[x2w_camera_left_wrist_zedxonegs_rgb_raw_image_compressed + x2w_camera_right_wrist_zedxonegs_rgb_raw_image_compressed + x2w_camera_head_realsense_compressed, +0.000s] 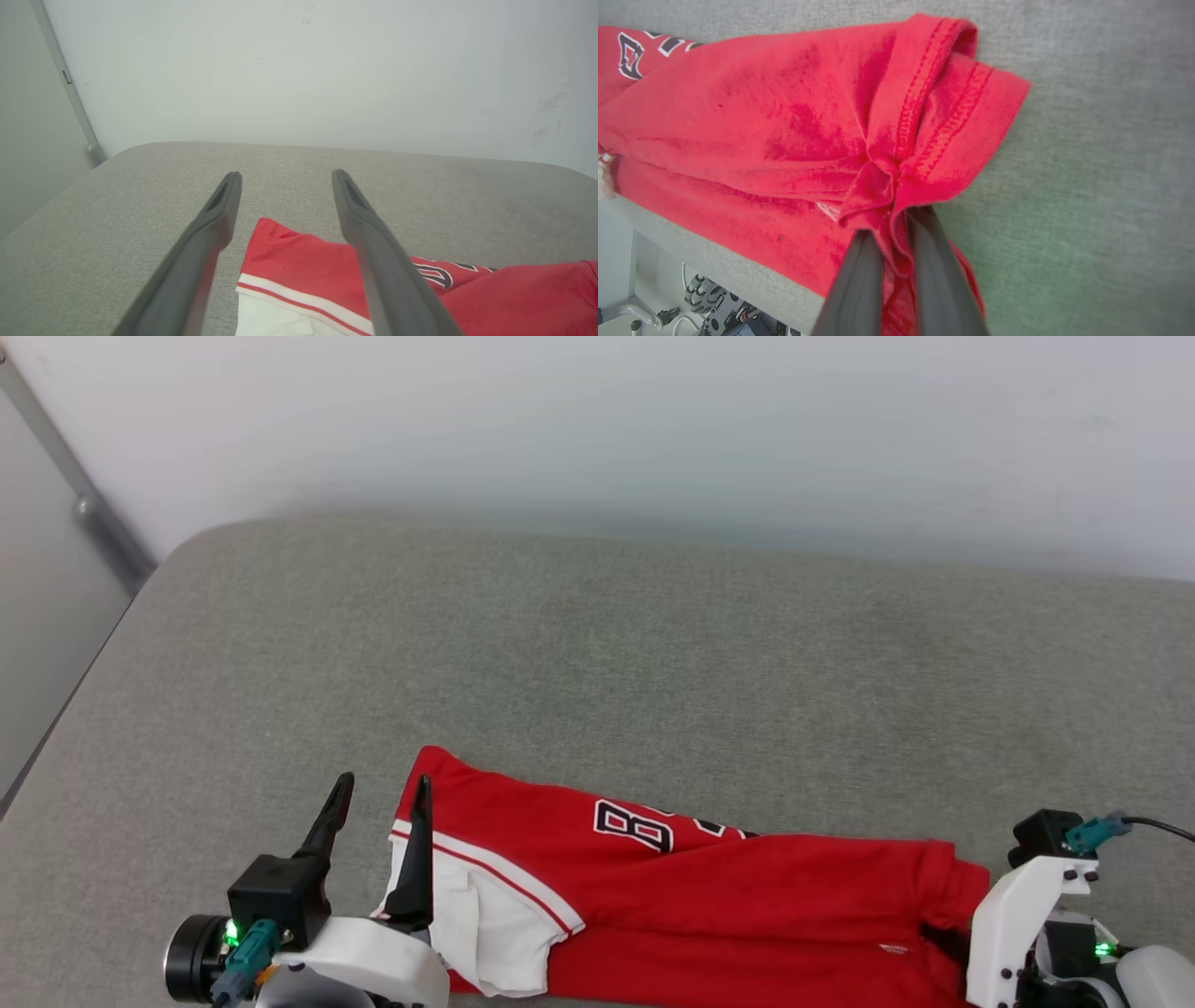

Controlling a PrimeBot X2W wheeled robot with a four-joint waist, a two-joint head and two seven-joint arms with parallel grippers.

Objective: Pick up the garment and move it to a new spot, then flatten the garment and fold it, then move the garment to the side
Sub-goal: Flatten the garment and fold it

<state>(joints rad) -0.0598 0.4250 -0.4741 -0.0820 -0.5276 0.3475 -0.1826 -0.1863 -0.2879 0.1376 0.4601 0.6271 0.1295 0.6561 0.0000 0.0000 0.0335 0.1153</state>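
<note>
Grey woven upholstered surface (597, 644) all over, and right at its near edge lies the red jersey T-shirt with white sleeves and a black-and-white number patch (709, 887). It's bunched into a long strip, and its long axis runs roughly 9 to 3 o'clock across the head view.

The right gripper (896, 224) sits at the 3 o'clock end, with both dark fingers pinched tight on a gather of the red stitched hem. The left gripper (384, 780) is at the 9 o'clock end. Its jaws are spread wide and hold nothing, with one finger over bare cushion and the other over the striped sleeve trim (485, 868).

So each arm has its own end. My guess is the right one alone folds its hem end over toward 9 o'clock, while the left one stays open and empty.

Farther out toward 12 there's bare cushion, then a plain white wall (597, 420).
</note>
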